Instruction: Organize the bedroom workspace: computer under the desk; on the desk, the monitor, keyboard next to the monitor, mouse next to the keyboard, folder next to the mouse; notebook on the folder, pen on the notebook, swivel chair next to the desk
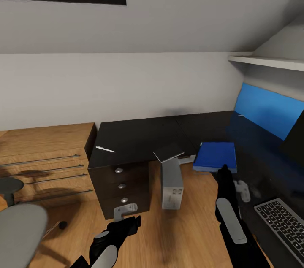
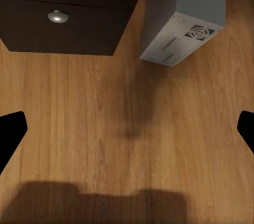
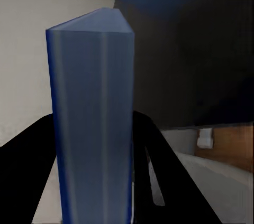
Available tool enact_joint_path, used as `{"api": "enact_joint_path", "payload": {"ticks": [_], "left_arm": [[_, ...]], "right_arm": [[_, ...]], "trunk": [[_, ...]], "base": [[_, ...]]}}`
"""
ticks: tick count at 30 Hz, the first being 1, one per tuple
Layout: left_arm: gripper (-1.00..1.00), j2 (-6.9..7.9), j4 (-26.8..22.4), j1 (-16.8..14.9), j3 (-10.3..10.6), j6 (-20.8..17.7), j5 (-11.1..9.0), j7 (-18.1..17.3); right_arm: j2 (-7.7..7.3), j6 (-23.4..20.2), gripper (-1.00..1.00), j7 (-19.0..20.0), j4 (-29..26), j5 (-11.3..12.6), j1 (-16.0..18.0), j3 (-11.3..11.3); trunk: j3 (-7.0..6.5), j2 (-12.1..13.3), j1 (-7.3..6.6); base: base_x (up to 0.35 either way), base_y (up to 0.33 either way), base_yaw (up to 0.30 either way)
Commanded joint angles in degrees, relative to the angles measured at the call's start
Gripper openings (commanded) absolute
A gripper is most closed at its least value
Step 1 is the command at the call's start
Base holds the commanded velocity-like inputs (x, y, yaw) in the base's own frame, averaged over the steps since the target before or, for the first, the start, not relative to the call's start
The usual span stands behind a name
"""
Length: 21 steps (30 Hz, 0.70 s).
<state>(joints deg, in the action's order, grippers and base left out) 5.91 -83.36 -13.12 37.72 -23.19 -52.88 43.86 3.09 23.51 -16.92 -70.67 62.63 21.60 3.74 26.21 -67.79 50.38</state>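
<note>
Nearest to me are the two black arms. The left gripper [image 1: 126, 216] hangs low over the wooden floor [image 2: 106, 129], its jaws spread wide and released, in front of the dark drawers [image 1: 122, 185] with round silver knobs. The right gripper [image 1: 225, 171] reaches to the near edge of the blue folder [image 1: 215, 156] and has its jaws clenched on it; the folder is held in the air above the black surface of the desk [image 1: 139, 137]. The grey computer [image 1: 172, 183] stands on the floor beside the drawers, below the desk's edge. The white pen [image 1: 105, 149] lies on the desk's left part. The keyboard [image 1: 280, 221] sits at the right, the monitor's [image 1: 295, 137] edge just behind it. The swivel chair [image 1: 19, 230] stands at the far left.
</note>
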Motion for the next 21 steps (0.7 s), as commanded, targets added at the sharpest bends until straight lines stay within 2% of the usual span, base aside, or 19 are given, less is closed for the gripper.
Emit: {"api": "enact_joint_path", "payload": {"ticks": [1,6,7,10,12,13,18,21], "left_arm": [[1.00,0.02,0.0,-0.1,0.1,-0.1,-0.3,0.4],[1.00,-0.02,0.0,-0.1,0.2,-0.1,-0.2,0.4],[1.00,-0.02,0.0,-0.1,0.2,-0.1,-0.2,0.5],[1.00,-1.00,-0.8,-0.1,-0.8,0.8,-0.1,0.2],[1.00,-1.64,-0.9,-0.1,-1.4,0.5,0.0,0.3],[1.00,-1.97,-1.0,-0.1,-1.8,0.3,0.0,0.3],[1.00,-2.38,-1.9,-0.1,-0.1,-0.4,0.0,0.5],[1.00,-2.39,-2.0,-0.1,0.8,-0.4,0.0,0.5]], "right_arm": [[0.11,0.4,-1.00,0.1,2.5,0.1,0.1,-0.1],[0.40,0.9,-1.00,1.2,4.9,0.7,0.1,-0.2],[0.84,0.9,-1.00,1.3,5.0,1.3,0.1,-0.2],[1.81,0.0,-1.00,2.3,6.0,2.5,0.1,-1.2],[2.28,-0.7,-1.00,2.9,6.7,2.2,0.1,-1.9],[2.09,-0.7,-1.00,3.2,7.0,2.0,0.1,-1.5],[0.46,0.9,-1.00,1.6,5.7,1.5,0.1,0.1],[0.24,1.9,-1.00,1.1,5.6,1.5,0.1,1.1]], "trunk": [[0.06,0.0,0.00],[0.06,0.0,0.00],[0.06,0.0,0.00],[0.06,0.0,0.00],[0.06,0.0,0.00],[0.06,0.0,0.00],[0.06,0.0,0.00],[0.06,0.0,0.00]], "base": [[0.000,0.000,0.000],[0.000,0.000,0.000],[0.000,0.000,0.000],[0.000,0.000,0.000],[0.000,0.000,0.000],[0.000,0.000,0.000],[0.044,0.000,0.000],[0.206,0.000,0.000]]}}
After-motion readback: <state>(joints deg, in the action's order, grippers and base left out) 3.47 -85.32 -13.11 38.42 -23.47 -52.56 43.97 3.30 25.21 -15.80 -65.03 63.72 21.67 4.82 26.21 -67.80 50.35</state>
